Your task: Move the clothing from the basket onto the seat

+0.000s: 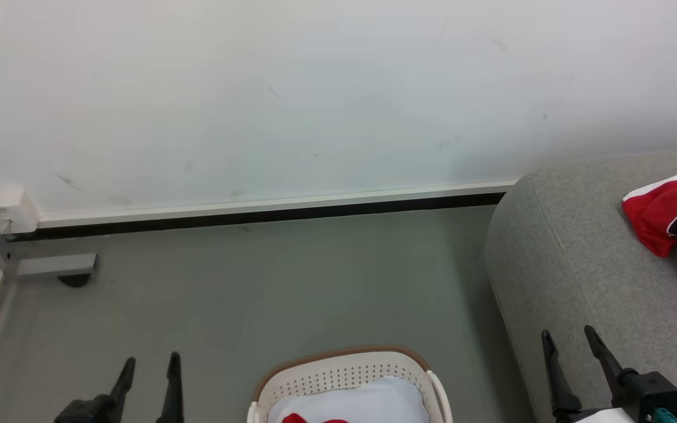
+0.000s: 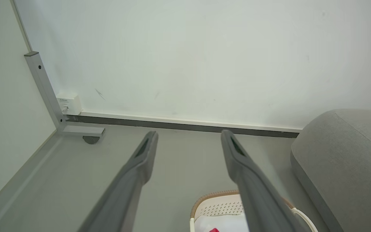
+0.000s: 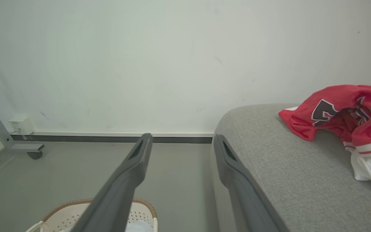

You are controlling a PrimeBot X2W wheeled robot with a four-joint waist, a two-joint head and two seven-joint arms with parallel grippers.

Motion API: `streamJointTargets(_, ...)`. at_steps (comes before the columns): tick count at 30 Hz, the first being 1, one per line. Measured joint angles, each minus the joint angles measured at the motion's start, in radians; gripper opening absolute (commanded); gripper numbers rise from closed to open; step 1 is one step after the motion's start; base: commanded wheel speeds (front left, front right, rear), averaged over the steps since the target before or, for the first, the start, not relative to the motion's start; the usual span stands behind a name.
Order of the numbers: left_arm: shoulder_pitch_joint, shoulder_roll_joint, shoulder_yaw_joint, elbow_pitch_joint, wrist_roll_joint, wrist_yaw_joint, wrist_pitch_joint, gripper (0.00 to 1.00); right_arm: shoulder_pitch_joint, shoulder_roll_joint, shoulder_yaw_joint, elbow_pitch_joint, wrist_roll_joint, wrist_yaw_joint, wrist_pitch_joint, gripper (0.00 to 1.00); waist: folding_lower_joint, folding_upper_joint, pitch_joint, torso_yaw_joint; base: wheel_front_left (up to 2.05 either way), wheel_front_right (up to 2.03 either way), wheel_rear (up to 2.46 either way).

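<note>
Clothing (image 1: 667,217) on seat (image 1: 579,264) beyond right end effector (image 1: 567,333)

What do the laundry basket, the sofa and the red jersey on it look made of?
Laundry basket: probably moulded plastic, matte cream, given its rows of small holes; the brown rim looks textured, material unclear. Sofa: light grey woven upholstery fabric, with a fine visible weave. Red jersey: thin, soft sports fabric, possibly mesh, since it crumples into folds.
</note>
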Motion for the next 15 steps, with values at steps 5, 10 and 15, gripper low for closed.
streamJointTargets(5, 0.005, -0.011, 0.006, -0.002, 0.009, -0.003, 0.000, 1.00, -0.001, 0.000, 0.003, 0.017, -0.001, 0.000, 0.000, 1.00, 0.0000, 0.0000, -0.003, 0.010, 0.00, 0.00, 0.00)
streamJointTargets(10, 0.016, -0.023, 0.000, -0.010, 0.015, -0.002, 0.000, 1.00, -0.005, 0.000, 0.004, 0.036, -0.003, 0.000, 0.000, 1.00, 0.0001, 0.0000, -0.003, 0.018, 0.00, 0.00, 0.00)
streamJointTargets(15, 0.019, -0.029, -0.005, -0.011, 0.017, -0.001, 0.000, 1.00, -0.019, 0.000, 0.007, 0.047, -0.005, 0.000, 0.000, 1.00, 0.0001, 0.0000, -0.003, 0.025, 0.00, 0.00, 0.00)
